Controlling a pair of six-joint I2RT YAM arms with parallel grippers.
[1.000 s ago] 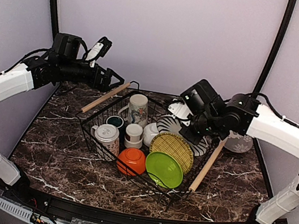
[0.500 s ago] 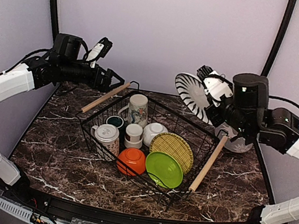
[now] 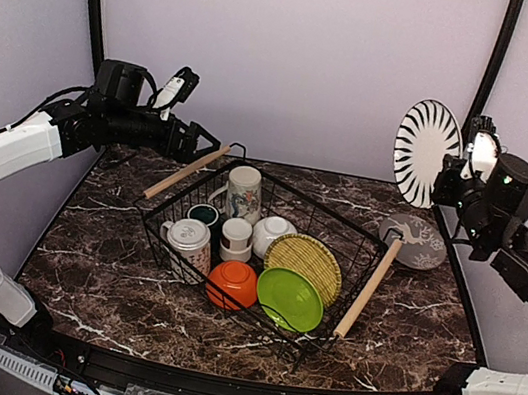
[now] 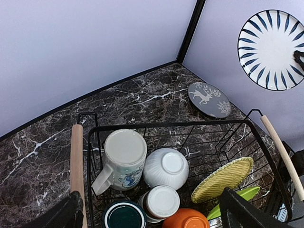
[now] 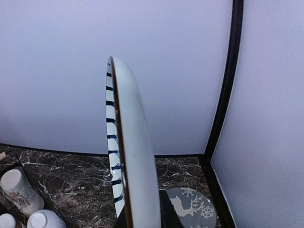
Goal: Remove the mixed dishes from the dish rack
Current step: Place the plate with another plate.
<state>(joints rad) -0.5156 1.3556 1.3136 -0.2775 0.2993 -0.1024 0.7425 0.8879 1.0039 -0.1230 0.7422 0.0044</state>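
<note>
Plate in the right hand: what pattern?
Plate: white with dark-blue radial stripes; clearest in left wrist view.

Edge-on striped plate, grey plate beyond

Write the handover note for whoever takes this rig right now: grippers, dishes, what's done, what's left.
Left gripper: open, empty, hovering by the far-left corner of the dish rack.
Right gripper: shut on the striped plate, held on edge high over the far right of the table.
Done: grey plate lies on the table, right of the rack.
Left: set the striped plate down. In the rack are the lime-green plate, woven yellow plate, orange bowl, white bowl, tall mug, second mug, dark green cup and small white cup.
</note>
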